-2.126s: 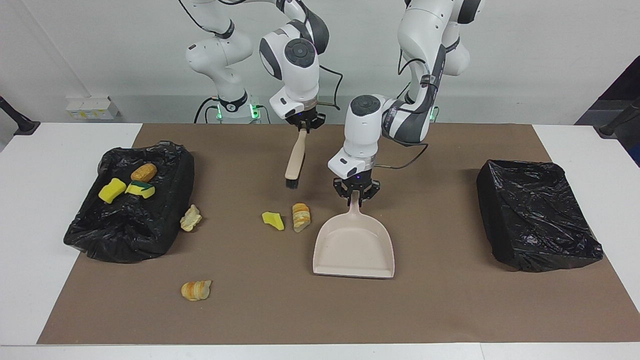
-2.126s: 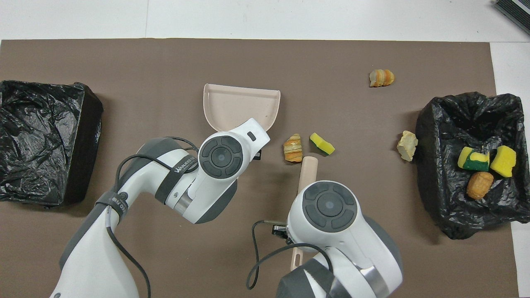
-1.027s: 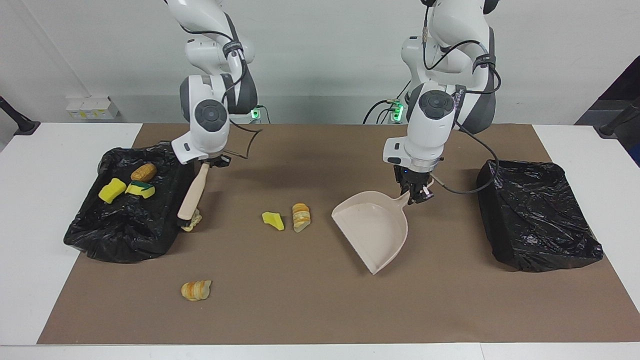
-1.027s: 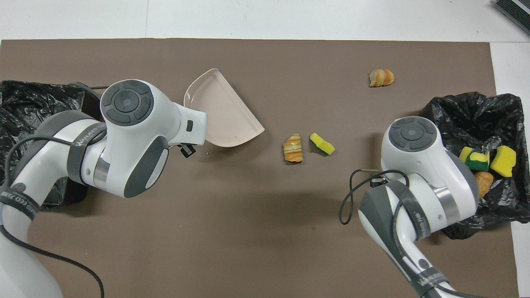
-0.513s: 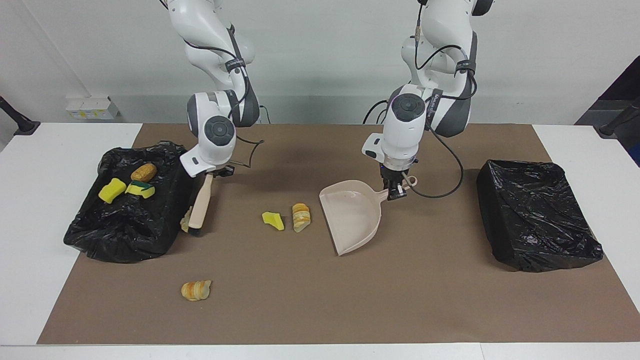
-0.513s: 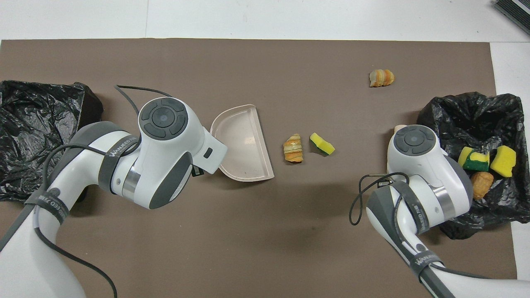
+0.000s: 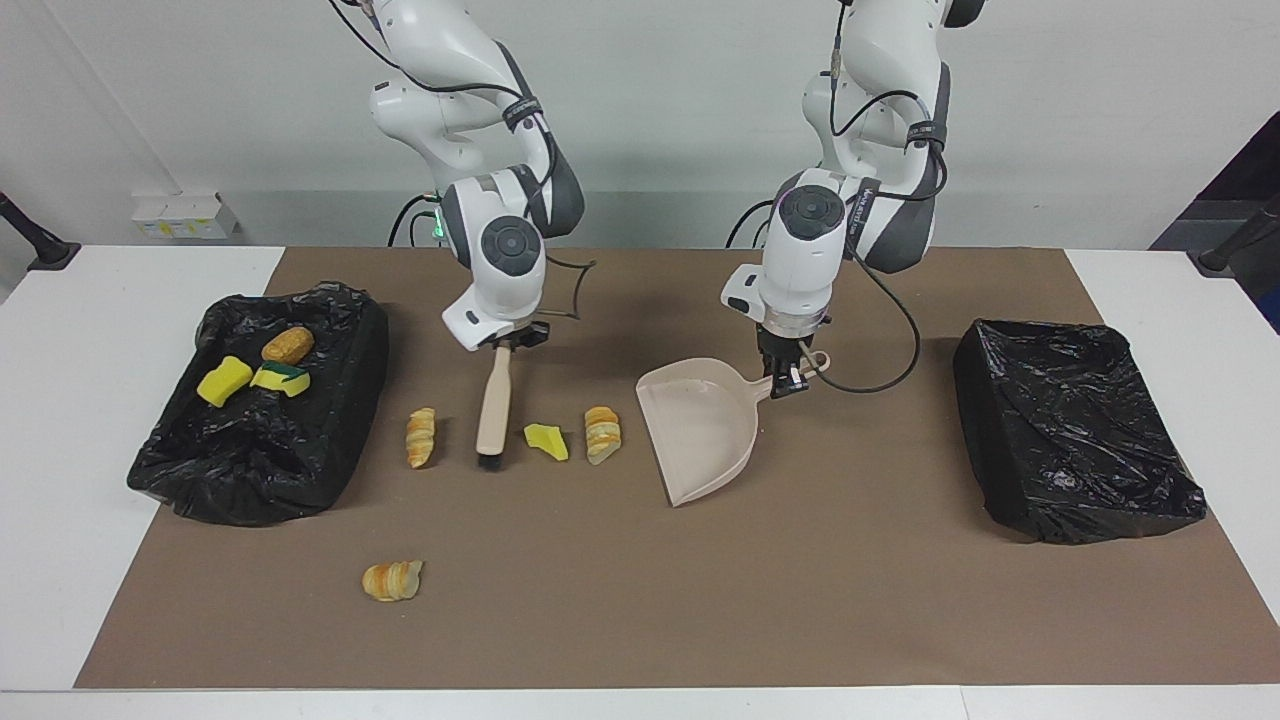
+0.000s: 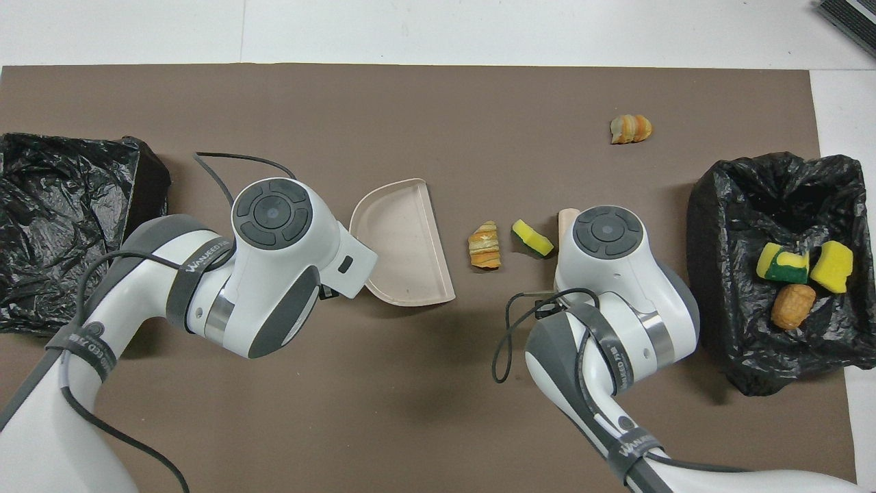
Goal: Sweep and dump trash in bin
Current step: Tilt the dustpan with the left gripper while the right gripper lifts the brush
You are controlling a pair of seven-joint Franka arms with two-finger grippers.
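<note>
The right claw (image 7: 503,347) is clamped shut on the handle of the brush (image 7: 493,400), whose bristles rest on the tabletop (image 7: 600,620). The left claw (image 7: 792,380) is closed tight on the handle of the dustpan (image 7: 700,430), whose open lip faces the brush. Between brush head and lip lie the yellow sponge chunk (image 7: 546,441), just beside the bristles, and the striped bread slice (image 7: 602,433), near the lip. If that lip does not sit flat, a stroke could likely wedge these bits under it, or roll them past the pan's end. The bread lump (image 7: 421,437) lies beside the brush toward the right arm's end, so this stroke would probably miss it. Three bits already lie in the black-lined bin (image 7: 330,470) there. Farthest from the robots, the last bread slice (image 7: 393,580) lies well apart from both claws and needs its own pass.
</note>
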